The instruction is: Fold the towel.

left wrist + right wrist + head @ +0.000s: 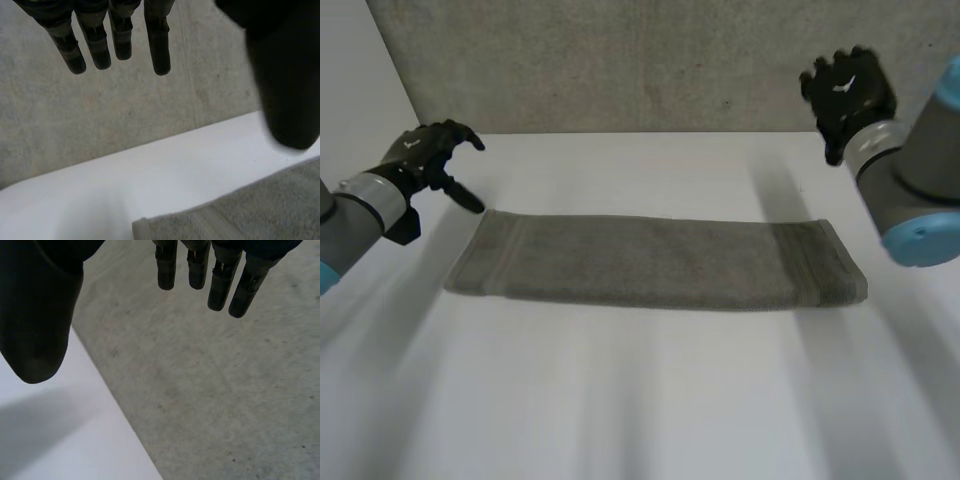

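A grey towel (655, 262) lies folded into a long flat strip across the middle of the white table (640, 400). My left hand (432, 152) hovers above the table just beyond the towel's left end, open with straight fingers (115, 40) and thumb (287, 85) apart, holding nothing. A corner of the towel (240, 215) lies below that palm. My right hand (847, 92) is raised high over the table's back right, away from the towel, open too, its fingers (220, 277) and thumb (37, 325) spread against the wall.
A grey concrete wall (640, 60) stands right behind the table's back edge. Bare white tabletop lies in front of the towel and at both ends of it.
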You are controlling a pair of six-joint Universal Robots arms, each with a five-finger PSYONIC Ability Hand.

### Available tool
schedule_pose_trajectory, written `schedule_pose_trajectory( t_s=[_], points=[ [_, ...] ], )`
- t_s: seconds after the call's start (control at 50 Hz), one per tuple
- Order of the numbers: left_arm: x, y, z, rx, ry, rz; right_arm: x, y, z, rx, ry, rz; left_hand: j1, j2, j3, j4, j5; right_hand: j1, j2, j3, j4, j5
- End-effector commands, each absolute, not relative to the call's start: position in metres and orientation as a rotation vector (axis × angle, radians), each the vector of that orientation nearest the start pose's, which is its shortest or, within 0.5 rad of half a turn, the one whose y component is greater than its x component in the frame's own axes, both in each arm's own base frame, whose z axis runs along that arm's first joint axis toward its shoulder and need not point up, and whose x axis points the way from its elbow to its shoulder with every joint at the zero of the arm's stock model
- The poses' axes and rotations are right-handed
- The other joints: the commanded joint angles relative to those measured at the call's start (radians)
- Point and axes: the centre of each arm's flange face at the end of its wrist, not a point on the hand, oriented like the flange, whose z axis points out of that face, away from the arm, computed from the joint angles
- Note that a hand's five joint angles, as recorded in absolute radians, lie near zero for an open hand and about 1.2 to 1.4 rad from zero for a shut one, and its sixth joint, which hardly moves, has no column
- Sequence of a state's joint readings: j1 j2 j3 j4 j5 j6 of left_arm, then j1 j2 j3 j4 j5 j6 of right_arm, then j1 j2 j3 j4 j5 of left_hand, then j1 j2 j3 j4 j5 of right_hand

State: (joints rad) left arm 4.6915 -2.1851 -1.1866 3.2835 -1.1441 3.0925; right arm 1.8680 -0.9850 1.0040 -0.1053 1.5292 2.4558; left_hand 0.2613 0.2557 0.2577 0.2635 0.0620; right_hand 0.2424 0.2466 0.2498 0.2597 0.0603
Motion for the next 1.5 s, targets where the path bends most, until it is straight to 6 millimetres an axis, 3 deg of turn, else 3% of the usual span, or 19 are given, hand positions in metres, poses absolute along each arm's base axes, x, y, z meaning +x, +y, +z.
schedule_pose_trajectory(
  t_s=[0.02,0.14,0.18,0.28,0.42,0.52,0.68,0.78,0.98,1.5],
  points=[
    [-0.173,-0.4,0.24,0.466,2.512,-2.381,0.246,-0.335,0.29,-1.157,2.139,-2.274,-0.068,-0.063,-0.065,-0.071,-0.044,-0.068,-0.072,-0.075,-0.085,-0.06],
    [-0.177,-0.378,0.243,0.457,2.526,-2.362,0.236,-0.315,0.263,-1.225,2.3,-2.016,-0.063,-0.057,-0.059,-0.065,-0.038,-0.068,-0.072,-0.075,-0.085,-0.06],
    [-0.177,-0.372,0.241,0.435,2.525,-2.348,0.232,-0.302,0.242,-1.263,2.39,-1.843,-0.057,-0.051,-0.053,-0.059,-0.032,-0.068,-0.072,-0.075,-0.085,-0.06],
    [-0.178,-0.354,0.232,0.4,2.477,-2.336,0.22,-0.294,0.214,-1.263,2.491,-1.702,-0.042,-0.036,-0.038,-0.044,-0.017,-0.068,-0.072,-0.075,-0.085,-0.06],
    [-0.178,-0.346,0.201,0.422,2.467,-2.316,0.2,-0.307,0.186,-1.179,2.519,-1.797,-0.039,-0.033,-0.035,-0.041,-0.014,-0.052,-0.056,-0.059,-0.069,-0.044],
    [-0.178,-0.352,0.18,0.513,2.393,-2.286,0.198,-0.318,0.164,-1.157,2.417,-1.939,-0.03,-0.025,-0.027,-0.032,-0.005,0.159,0.155,0.152,0.142,0.167],
    [-0.179,-0.36,0.144,0.678,2.334,-2.161,0.197,-0.323,0.136,-1.172,2.43,-1.861,-0.03,-0.025,-0.027,-0.032,-0.005,0.174,0.17,0.167,0.157,0.182],
    [-0.18,-0.364,0.13,0.733,2.326,-2.112,0.197,-0.325,0.125,-1.182,2.443,-1.836,-0.027,-0.022,-0.024,-0.029,-0.002,0.171,0.167,0.164,0.154,0.179],
    [-0.179,-0.379,0.111,0.723,2.317,-2.095,0.197,-0.326,0.123,-1.175,2.441,-1.844,-0.027,-0.022,-0.024,-0.029,-0.002,0.189,0.185,0.181,0.172,0.196],
    [-0.176,-0.391,0.098,0.675,2.316,-2.065,0.194,-0.33,0.115,-1.17,2.44,-1.844,-0.027,-0.022,-0.024,-0.029,-0.002,0.574,0.569,0.566,0.556,0.581]
  ],
)
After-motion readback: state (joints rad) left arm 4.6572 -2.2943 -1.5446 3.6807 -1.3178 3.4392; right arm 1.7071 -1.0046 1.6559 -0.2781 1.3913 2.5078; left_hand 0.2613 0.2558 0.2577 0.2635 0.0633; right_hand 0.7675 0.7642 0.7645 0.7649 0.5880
